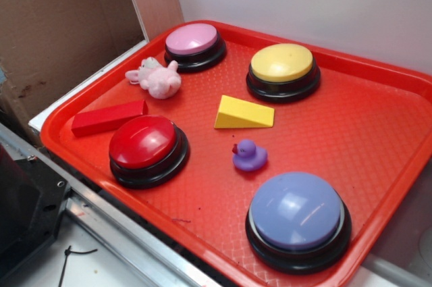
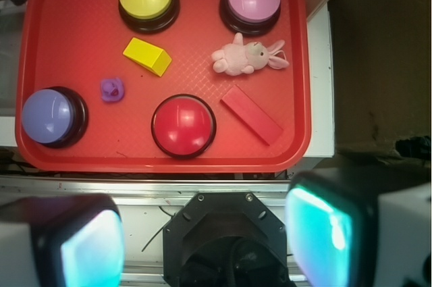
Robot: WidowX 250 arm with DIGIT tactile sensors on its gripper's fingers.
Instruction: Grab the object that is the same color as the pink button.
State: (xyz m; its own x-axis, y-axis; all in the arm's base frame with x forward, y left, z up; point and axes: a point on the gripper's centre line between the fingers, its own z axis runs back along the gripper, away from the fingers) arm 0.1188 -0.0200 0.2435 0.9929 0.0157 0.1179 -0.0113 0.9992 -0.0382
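In the exterior view, a red tray point(image 1: 378, 138) holds everything. The pink button point(image 1: 194, 41) sits at the far left corner, and the pink plush toy point(image 1: 156, 78) lies just in front of it, close to the tray's left rim. A red block point(image 1: 109, 117) lies nearer the camera along that same rim, with the red button point(image 1: 147, 147) just beside it. A yellow wedge point(image 1: 243, 113) rests mid-tray, a purple duck point(image 1: 249, 156) near it, a yellow button point(image 1: 283, 69) behind, and a lavender-blue button point(image 1: 298, 218) at the near corner. Nothing lies on top of the plush toy or covers it. The arm does not appear here; only a dark base shape shows at the lower left, cut off by the edge.

The wrist view looks straight down on the same tray point(image 2: 81, 159) from high above. The pink plush toy point(image 2: 244, 56) lies just below the pink button point(image 2: 252, 0), its long ears pointing toward the right rim, a detail hard to read from outside. The red block point(image 2: 252, 115) lies diagonal below it, with the red button point(image 2: 183, 125) alongside. The gripper point(image 2: 202, 233) shows as two blurred fingers point(image 2: 320, 229) at the bottom corners, spread wide with nothing between them, held over the robot's black base, well apart from the toy.
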